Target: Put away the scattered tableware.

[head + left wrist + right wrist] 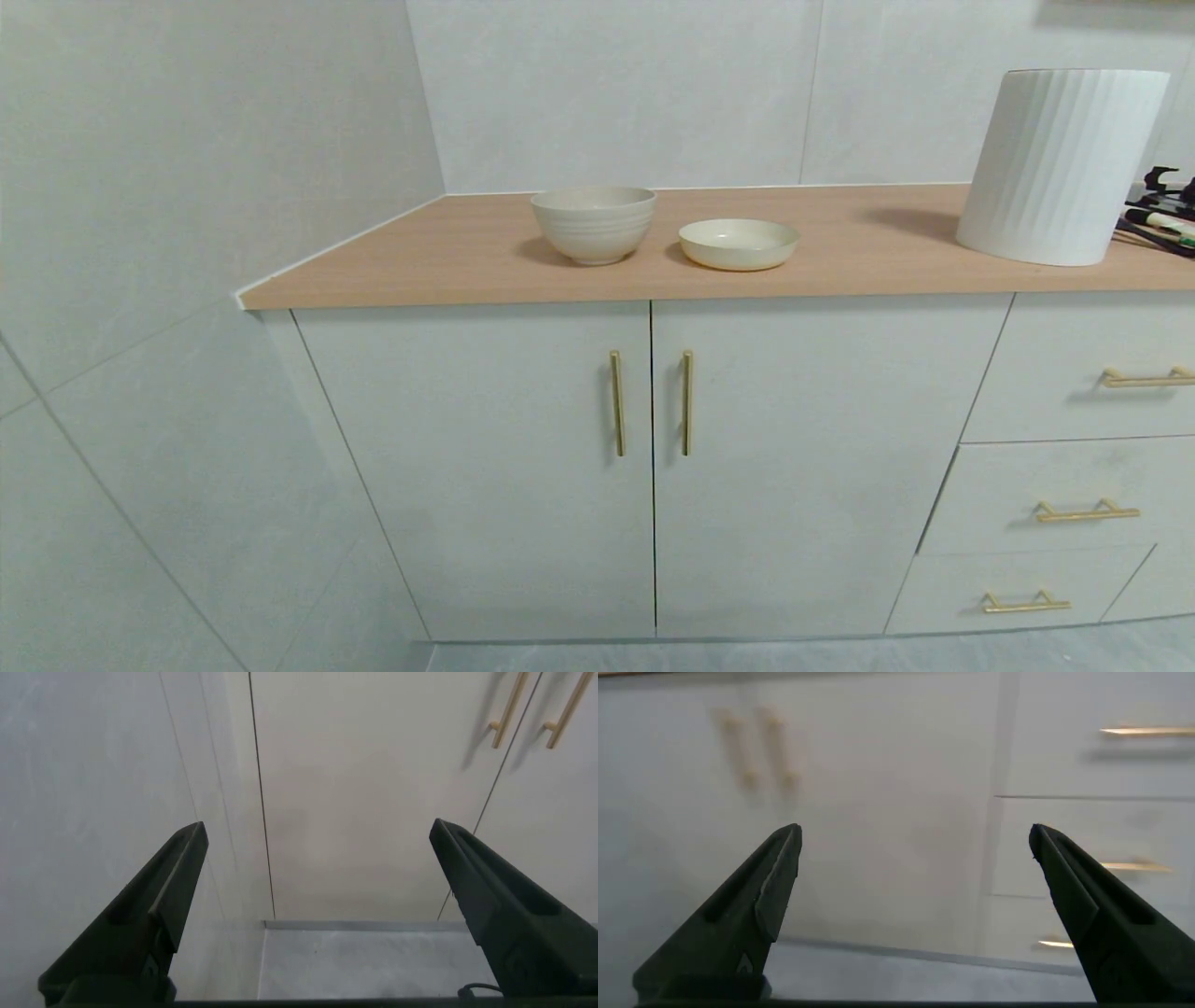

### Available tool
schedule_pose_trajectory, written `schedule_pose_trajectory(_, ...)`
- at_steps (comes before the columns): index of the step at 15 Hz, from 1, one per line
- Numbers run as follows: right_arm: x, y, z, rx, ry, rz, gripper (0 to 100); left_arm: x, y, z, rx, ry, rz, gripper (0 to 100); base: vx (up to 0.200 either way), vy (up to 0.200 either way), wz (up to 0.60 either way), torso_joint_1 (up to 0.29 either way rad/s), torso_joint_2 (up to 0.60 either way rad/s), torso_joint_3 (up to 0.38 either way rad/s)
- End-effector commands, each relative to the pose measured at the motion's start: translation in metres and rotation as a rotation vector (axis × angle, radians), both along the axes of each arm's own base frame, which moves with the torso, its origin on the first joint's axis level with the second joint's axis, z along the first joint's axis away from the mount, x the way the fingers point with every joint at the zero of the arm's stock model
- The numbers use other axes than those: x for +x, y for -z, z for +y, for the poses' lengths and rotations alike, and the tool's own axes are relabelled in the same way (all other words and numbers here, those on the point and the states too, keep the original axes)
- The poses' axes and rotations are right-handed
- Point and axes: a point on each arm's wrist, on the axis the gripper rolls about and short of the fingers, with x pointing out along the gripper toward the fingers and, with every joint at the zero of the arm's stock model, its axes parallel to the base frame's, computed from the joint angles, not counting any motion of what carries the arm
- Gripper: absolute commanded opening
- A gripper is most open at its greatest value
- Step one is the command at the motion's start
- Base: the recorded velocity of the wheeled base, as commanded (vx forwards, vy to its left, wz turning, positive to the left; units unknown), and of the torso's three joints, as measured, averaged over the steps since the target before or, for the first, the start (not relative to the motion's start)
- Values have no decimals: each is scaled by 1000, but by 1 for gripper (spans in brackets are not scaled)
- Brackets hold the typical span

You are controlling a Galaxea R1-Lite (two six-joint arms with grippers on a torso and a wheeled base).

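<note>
A cream ribbed bowl (594,222) stands on the wooden countertop (420,257), left of a shallow cream dish (738,244). Below them are two shut white cabinet doors with gold handles (617,402). My left gripper (318,838) hangs low in front of the left cabinet door (374,793), open and holding nothing. My right gripper (915,840) is also low, open and holding nothing, facing the cabinet front with the drawers (1102,831) on one side.
A tall white ribbed cylinder (1062,163) stands at the counter's right, with pens and small items (1162,219) beside it. Three drawers with gold handles (1086,511) sit right of the doors. A tiled wall closes in the left side. Grey floor (364,961) lies below.
</note>
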Motion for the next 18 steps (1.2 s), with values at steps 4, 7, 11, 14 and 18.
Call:
schedule_pose_trajectory(4, 60, -54, 8, 26, -331, 329, 100, 0, 0, 0, 0, -2, 0, 100, 0, 0, 0, 0, 0, 0)
schedule_pose_trajectory(7, 110, -77, 25, 7, -511, 479, 100, 0, 0, 0, 0, -2, 0, 100, 0, 0, 0, 0, 0, 0)
schedule_pose_trajectory(11, 178, -91, 67, -35, -670, 553, 100, 0, 0, 0, 0, -2, 0, 100, 0, 0, 0, 0, 0, 0)
schedule_pose_trajectory(14, 233, -81, 104, -52, -726, 584, 100, 0, 0, 0, 0, 0, 0, 100, 0, 0, 0, 0, 0, 0)
schedule_pose_trajectory(18, 287, -68, 135, -56, -740, 628, 100, 0, 0, 0, 0, -2, 0, 100, 0, 0, 0, 0, 0, 0)
